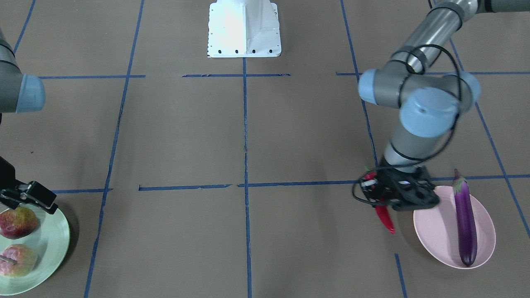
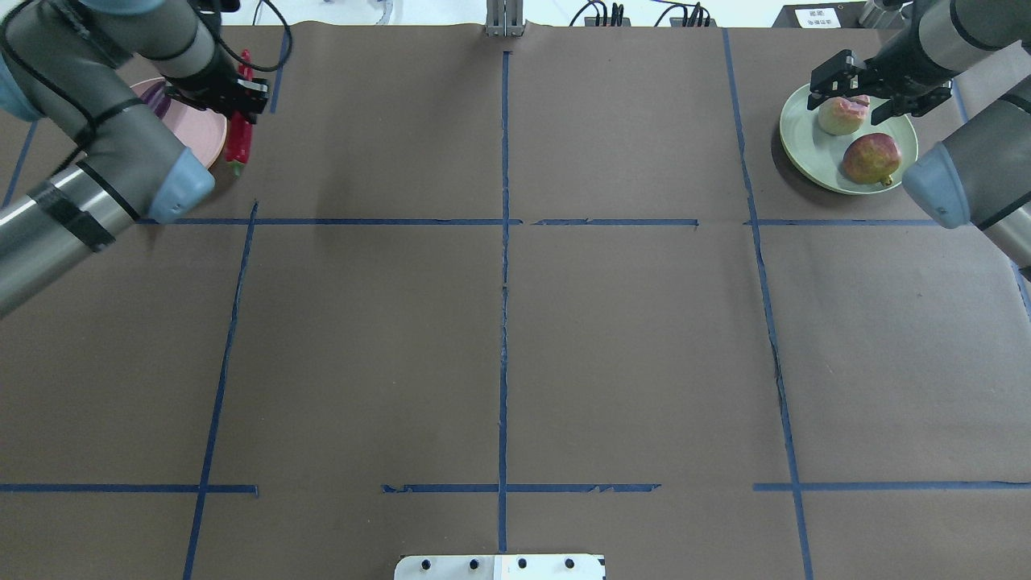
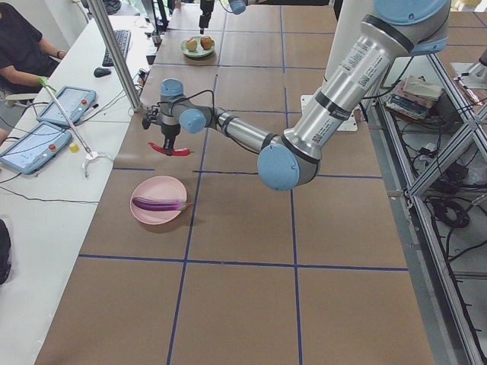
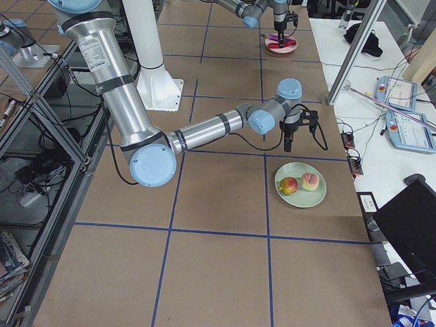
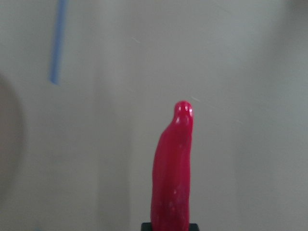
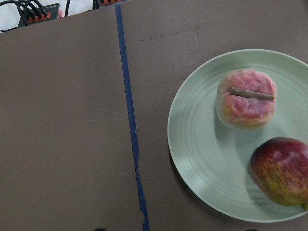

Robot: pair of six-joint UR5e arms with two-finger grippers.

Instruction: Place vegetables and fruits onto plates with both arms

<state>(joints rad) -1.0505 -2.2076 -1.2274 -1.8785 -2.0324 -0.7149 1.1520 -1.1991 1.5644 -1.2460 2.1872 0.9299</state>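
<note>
My left gripper [image 1: 383, 194] is shut on the red chili pepper [image 1: 385, 217] and holds it above the table, just beside the pink plate [image 1: 434, 227]. The chili shows in the left wrist view [image 5: 173, 173]. The purple eggplant [image 1: 464, 219] lies along the pink plate. The peach [image 2: 842, 115] and the pomegranate [image 2: 870, 159] sit on the green plate [image 2: 813, 149]. My right gripper [image 2: 874, 89] is open and empty, above the plate's far edge by the peach. The right wrist view shows the peach [image 6: 245, 106], the pomegranate [image 6: 281, 171] and the green plate [image 6: 202, 159].
The white base block [image 1: 244, 29] stands at the robot's side of the brown table, which is marked with blue tape lines [image 2: 505, 242]. A long table with tablets [image 3: 65, 106] runs along the far side, where a person sits.
</note>
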